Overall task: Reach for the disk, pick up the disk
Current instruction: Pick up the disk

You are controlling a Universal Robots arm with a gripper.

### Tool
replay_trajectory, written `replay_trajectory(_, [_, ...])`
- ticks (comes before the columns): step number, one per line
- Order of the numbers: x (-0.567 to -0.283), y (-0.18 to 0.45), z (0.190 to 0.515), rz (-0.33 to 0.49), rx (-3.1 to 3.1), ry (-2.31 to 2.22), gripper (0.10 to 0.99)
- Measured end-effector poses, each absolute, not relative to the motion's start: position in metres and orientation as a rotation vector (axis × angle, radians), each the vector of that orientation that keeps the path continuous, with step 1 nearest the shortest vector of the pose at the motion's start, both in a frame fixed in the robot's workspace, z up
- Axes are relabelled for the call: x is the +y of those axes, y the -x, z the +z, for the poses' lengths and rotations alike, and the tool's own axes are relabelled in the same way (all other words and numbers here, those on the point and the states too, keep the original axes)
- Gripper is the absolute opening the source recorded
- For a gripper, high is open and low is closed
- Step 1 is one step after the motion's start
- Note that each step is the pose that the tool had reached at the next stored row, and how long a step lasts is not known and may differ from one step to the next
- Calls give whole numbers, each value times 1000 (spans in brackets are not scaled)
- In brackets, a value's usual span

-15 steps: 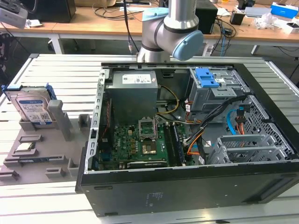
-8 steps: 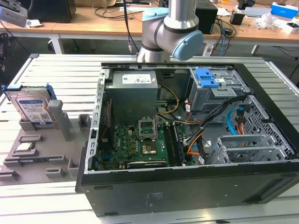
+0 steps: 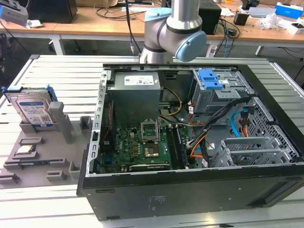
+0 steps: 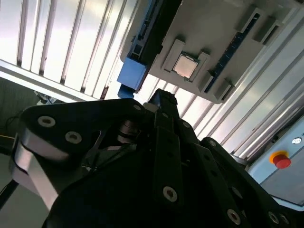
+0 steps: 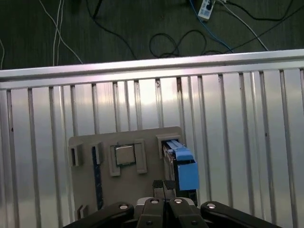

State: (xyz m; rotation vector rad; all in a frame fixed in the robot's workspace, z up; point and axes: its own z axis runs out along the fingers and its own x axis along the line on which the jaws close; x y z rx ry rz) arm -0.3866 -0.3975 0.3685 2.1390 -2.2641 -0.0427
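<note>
The disk point(image 3: 33, 111) stands on edge in a slot of a grey holder tray point(image 3: 28, 156) at the exterior view's left. It is silver with a blue-and-white label and a blue bracket. From above, the first wrist view shows the disk point(image 5: 183, 167) as a thin edge with a blue end piece. My gripper point(image 5: 164, 184) hangs well above the tray, its two black fingers pressed together with nothing between them. Their tips appear just beside the disk's end. In the second wrist view the gripper point(image 4: 164, 97) points toward the disk point(image 4: 133, 71).
A processor chip point(image 5: 125, 155) and a memory stick point(image 5: 97, 175) lie in other pockets of the tray. An open computer case point(image 3: 190, 142) with a power supply point(image 3: 137, 92) and a drive cage point(image 3: 211, 83) takes up the slatted table's middle. A red stop button point(image 4: 281, 160) sits off to one side.
</note>
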Motion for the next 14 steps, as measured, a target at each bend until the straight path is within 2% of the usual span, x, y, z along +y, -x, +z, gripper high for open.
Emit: replay_trajectory(14, [-397, 387, 368, -38, -2016, -2371, 106])
